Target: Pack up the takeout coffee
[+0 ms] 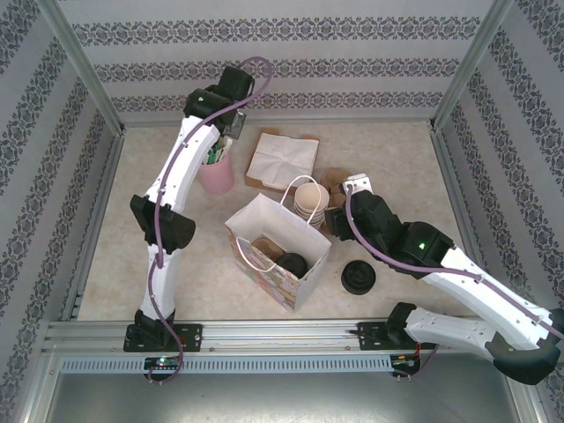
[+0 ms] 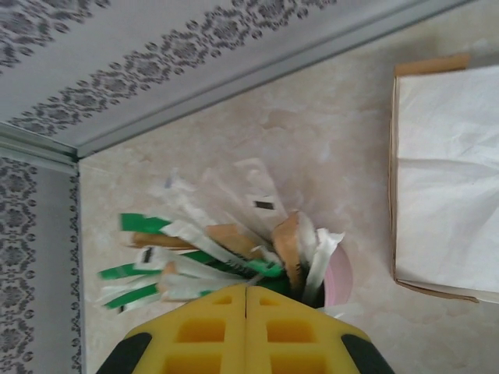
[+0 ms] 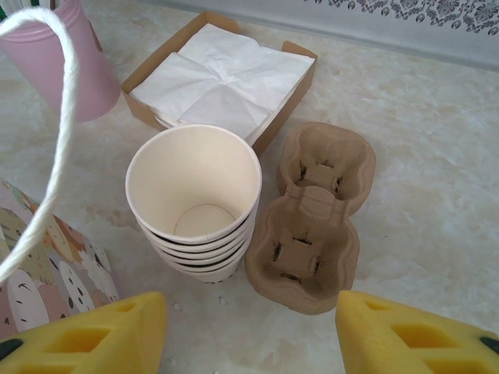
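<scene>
An open white paper bag (image 1: 269, 216) stands in the middle of the tabletop (image 1: 397, 150). The takeout coffee (image 1: 292, 263) sits inside the bag, black lid up. Just right of the bag lies a stack of loose black lids (image 1: 358, 277). Behind the bag are stacked lidless paper cups (image 3: 195, 195), a pulp cup carrier (image 3: 312, 226) and a box of napkins (image 3: 226, 78). Behind and left of the bag, the left fingers (image 2: 210, 331), closed on something thin, hover over a pink cup of sachets (image 2: 341, 276). The right fingers (image 3: 93, 335), partly open and empty, hang just behind the bag near the stacked cups.
</scene>
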Robot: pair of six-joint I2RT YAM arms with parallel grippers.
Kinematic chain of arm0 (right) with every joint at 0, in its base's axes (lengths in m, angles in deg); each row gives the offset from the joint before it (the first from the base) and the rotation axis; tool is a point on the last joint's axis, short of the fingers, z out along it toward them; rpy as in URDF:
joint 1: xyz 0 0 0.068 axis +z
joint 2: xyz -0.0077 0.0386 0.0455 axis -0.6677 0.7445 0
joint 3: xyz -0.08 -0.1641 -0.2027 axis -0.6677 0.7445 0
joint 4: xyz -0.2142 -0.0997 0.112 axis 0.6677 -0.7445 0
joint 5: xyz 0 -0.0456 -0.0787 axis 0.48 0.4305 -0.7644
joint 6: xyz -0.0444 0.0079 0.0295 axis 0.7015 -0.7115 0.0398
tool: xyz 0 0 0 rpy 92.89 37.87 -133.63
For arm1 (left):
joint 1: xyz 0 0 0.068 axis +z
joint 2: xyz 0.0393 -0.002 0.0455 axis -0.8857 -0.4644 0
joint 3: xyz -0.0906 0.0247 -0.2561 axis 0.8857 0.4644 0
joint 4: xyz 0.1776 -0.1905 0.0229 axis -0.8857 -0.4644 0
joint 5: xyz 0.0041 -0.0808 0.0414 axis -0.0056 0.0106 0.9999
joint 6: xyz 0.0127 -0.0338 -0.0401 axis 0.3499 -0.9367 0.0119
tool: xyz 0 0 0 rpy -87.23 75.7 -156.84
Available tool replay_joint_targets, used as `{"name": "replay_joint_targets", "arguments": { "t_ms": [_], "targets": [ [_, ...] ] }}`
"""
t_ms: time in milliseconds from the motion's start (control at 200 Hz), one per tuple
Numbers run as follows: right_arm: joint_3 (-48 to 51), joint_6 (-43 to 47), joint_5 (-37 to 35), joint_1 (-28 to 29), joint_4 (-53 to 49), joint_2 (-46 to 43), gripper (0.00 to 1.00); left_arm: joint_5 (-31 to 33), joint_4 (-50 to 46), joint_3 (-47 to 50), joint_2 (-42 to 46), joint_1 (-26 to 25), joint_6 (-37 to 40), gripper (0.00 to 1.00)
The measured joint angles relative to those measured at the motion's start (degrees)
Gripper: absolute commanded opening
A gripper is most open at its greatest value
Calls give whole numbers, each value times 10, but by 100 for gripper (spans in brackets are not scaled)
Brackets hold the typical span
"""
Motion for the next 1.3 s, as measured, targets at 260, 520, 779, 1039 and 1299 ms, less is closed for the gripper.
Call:
{"name": "replay_joint_targets", "arguments": {
  "t_ms": [260, 520, 779, 1039, 1299],
  "targets": [
    [-17, 0, -2, 0, 0, 0, 60, -35, 1, 12, 142, 0, -17, 0],
    [-27, 0, -12, 0, 10, 0, 60, -120, 38, 172, 350, 0, -48, 0],
    [-36, -5, -23, -7, 17, 2, 60, -225, 93, 295, 529, 0, -79, 0],
    [-38, -19, -26, -7, 24, 17, 60, -360, 107, 302, 605, 0, -125, 0],
    [-38, -31, -31, -7, 24, 18, 61, -468, 99, 313, 611, 0, -158, 0]
  ]
}}
